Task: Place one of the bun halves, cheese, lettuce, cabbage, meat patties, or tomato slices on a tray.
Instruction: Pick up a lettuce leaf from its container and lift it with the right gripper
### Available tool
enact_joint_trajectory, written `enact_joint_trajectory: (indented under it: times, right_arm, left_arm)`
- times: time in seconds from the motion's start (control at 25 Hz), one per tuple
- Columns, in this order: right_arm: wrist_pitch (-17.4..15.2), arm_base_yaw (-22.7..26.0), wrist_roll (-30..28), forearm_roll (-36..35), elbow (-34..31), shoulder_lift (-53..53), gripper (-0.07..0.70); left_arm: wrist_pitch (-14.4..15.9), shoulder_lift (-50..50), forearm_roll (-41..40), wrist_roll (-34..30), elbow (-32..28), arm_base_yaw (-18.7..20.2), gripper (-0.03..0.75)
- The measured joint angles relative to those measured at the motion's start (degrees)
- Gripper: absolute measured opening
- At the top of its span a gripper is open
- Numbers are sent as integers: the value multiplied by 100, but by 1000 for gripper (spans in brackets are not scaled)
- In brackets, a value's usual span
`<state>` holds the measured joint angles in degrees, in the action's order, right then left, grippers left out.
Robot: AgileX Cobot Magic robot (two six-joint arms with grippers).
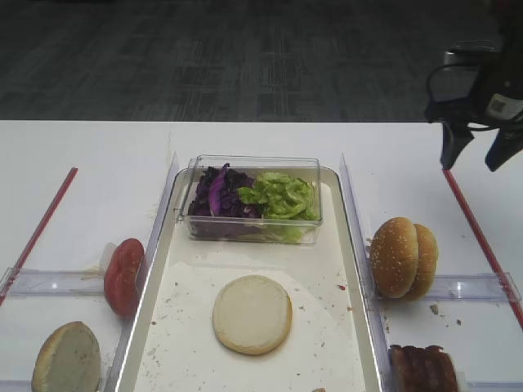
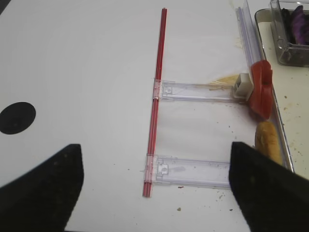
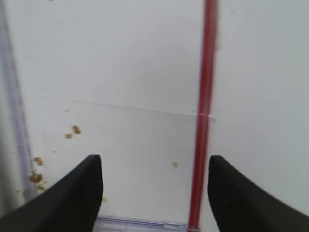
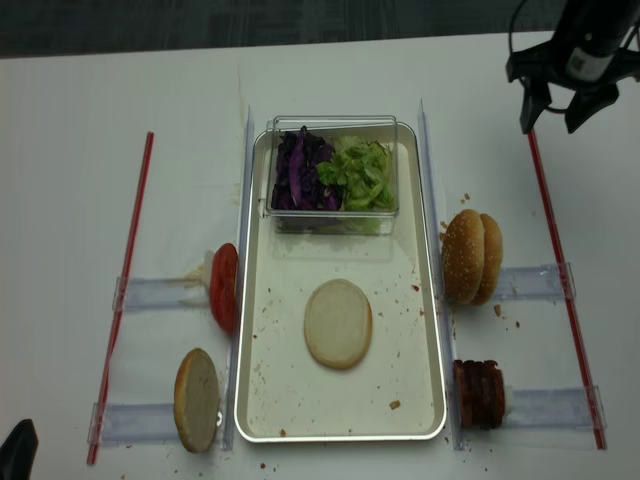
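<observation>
A pale flat bun half [image 1: 252, 314] lies on the silvery tray [image 1: 184, 322]. At the tray's back a clear box holds purple cabbage [image 1: 214, 194] and light green lettuce [image 1: 282, 196]. Tomato slices [image 1: 122, 276] and another bun half [image 1: 67, 358] stand in racks left of the tray. Sesame bun halves [image 1: 402, 257] and meat patties [image 1: 421, 369] stand to its right. My right gripper [image 1: 478, 151] hangs open and empty over the back right of the table, by a red strip [image 3: 205, 111]. My left gripper [image 2: 155, 147] is open and empty off the front left of the left racks. No cheese is in view.
Clear plastic racks [image 2: 193, 171] lie on both sides of the tray, ending at red strips [image 2: 157, 96]. Upright clear dividers [image 1: 353, 212] flank the tray's long sides. Crumbs speckle the tray floor and the table. A black round mark [image 2: 17, 117] sits far left.
</observation>
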<state>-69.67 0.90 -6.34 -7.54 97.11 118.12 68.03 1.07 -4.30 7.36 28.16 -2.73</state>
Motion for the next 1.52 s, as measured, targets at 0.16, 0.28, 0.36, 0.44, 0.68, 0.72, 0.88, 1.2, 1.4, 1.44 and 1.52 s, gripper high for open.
enact_joint_trajectory:
  times: [0.16,0.28,0.36,0.44,0.68,0.72,0.88,1.2,1.4,1.44,1.52]
  right_arm:
    - [0,-697,38,-32,0,0,506]
    - [22,-1294,77,-56,0,0,506]
    - [70,-1659,99,-65,0,0,506]
    - [159,-2018,103,-82,0,0,506]
    - [522,-2906,116,-117,0,0,506]
    - [613,-2977,116,-117,0,0,506]
    - [969,-3076,129,-130,0,0,506]
    - [1586,-3066,97,27,0,22,506]
    - [1671,-3066,97,226,3,277,506]
    - [1674,-3066,97,226,3,345,506]
    - [1685,-3066,107,254,3,484,505]
  left_arm:
    - [0,0,0,0,0,0,599]
    - [0,0,0,0,0,0,599]
    - [0,0,0,0,0,0,599]
    - [0,0,0,0,0,0,599]
    - [0,0,0,0,0,0,599]
    - [0,0,0,0,0,0,599]
    - [0,0,0,0,0,0,599]
    - [0,0,0,0,0,0,599]
    - [0,0,0,0,0,0,599]
    - [0,0,0,0,0,0,599]
    - [0,0,0,0,0,0,599]
